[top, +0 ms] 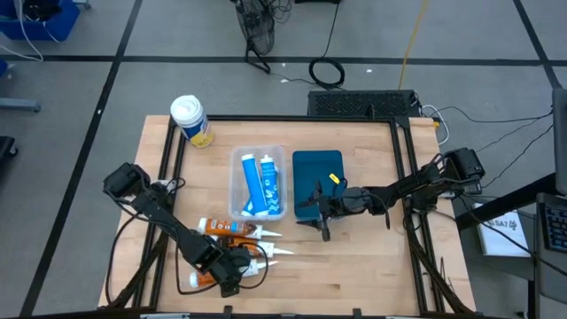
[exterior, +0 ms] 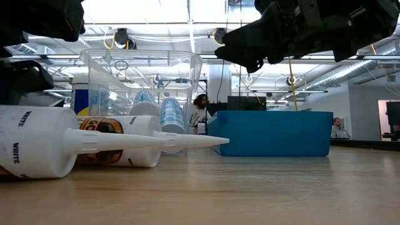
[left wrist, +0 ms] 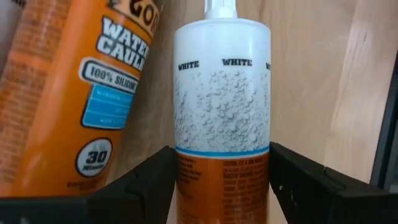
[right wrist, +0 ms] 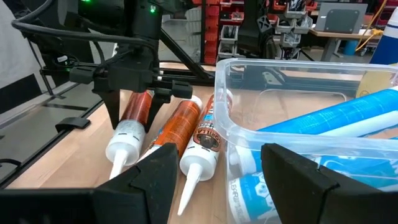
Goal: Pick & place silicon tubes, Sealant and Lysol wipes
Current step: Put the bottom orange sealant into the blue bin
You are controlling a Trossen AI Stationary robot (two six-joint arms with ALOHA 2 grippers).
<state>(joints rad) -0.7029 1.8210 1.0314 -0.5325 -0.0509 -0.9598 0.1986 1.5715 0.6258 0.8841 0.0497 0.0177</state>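
Note:
Three orange-and-white sealant cartridges (top: 237,229) lie side by side on the table at the near left, nozzles toward the right edge. My left gripper (top: 232,270) is shut on the nearest cartridge (left wrist: 221,93). A clear bin (top: 259,184) holds blue silicone tubes (right wrist: 336,118). The Lysol wipes canister (top: 190,120), white lid and yellow label, stands at the table's far left corner. My right gripper (right wrist: 217,186) is open and empty, above the near left corner of the blue box (top: 317,173), beside the clear bin. My left gripper pinches the nearest cartridge's round body between its two fingers, on the orange part (left wrist: 186,186) just behind the white band. The fingers (right wrist: 115,106) come from above and lie across the cartridge. The cartridge (exterior: 37,150) lies on the table beside the other two.
The wooden table has a black frame rail (top: 403,177) along its sides. Bare tabletop (top: 354,275) lies at the near right. Cables and a dark mat (top: 363,105) lie on the floor behind. People show far off in the room (exterior: 200,112).

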